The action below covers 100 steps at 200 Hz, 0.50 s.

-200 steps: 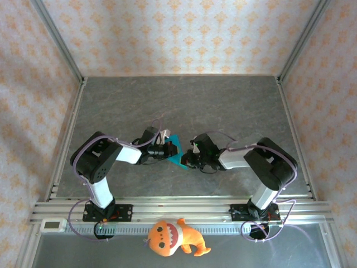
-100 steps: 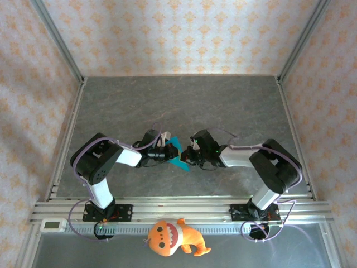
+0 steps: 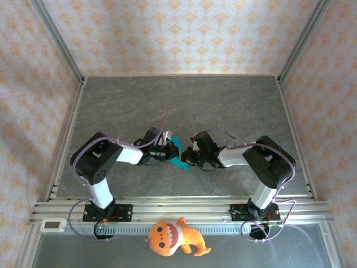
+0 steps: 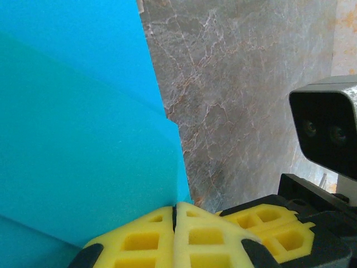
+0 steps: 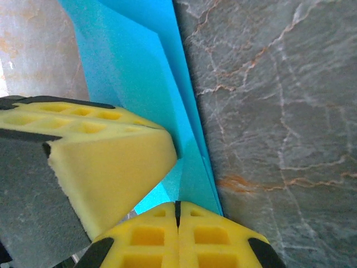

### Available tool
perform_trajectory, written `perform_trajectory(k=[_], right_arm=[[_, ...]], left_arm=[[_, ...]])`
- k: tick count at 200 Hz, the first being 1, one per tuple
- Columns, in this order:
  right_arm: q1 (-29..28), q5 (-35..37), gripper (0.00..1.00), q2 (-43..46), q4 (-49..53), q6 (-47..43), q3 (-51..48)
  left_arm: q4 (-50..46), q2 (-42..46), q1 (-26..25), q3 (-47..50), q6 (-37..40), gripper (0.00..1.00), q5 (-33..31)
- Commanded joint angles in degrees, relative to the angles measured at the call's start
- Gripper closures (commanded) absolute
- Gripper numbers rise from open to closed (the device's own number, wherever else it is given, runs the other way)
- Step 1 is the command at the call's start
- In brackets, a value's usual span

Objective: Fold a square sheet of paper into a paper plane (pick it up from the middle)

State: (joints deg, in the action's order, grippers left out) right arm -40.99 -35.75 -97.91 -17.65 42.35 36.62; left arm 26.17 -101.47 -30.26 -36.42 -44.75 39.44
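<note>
The left pincer is pressing its closed tips on the thin, bright cyan-blue folded sheet of paper. Its yellow foam fingers are pressing together with the sheet lying under their tips. The right pincer is clamping shut on the same sheet of paper from the opposite side, its pads meeting on an edge. The two pincers are facing each other, just beside one another, with the paper between them. Overlapping layers and a stepped fold line are showing on its face. Whether it is touching the surface below I cannot tell.

The pincers are meeting over the grey marble-patterned bench, about midway between its left and right edges and nearer its near edge than the far one. An orange plush toy is lying beyond the near edge, just in front of the aluminium rail that is carrying the arm bases.
</note>
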Motion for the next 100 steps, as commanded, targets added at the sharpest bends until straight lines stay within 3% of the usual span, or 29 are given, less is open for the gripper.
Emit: perform_trajectory(k=[1,55,100], right_arm=[[-0.06,4.77,1.0,-1.92,10.52,-2.35,-3.81],[-0.07,4.77,1.0,-2.36,10.16,-2.25,-3.93],[-0.14,4.47,1.0,-2.46,10.0,-2.31,-4.32]], left_arm=[[-5.37,-0.22,3.96,0.45,4.53,0.98,-2.73],[-6.92,-0.77,11.58,-0.24,9.75,0.98,-0.26],[-7.78,-1.39,13.27,-2.85,9.08,0.98,0.79]])
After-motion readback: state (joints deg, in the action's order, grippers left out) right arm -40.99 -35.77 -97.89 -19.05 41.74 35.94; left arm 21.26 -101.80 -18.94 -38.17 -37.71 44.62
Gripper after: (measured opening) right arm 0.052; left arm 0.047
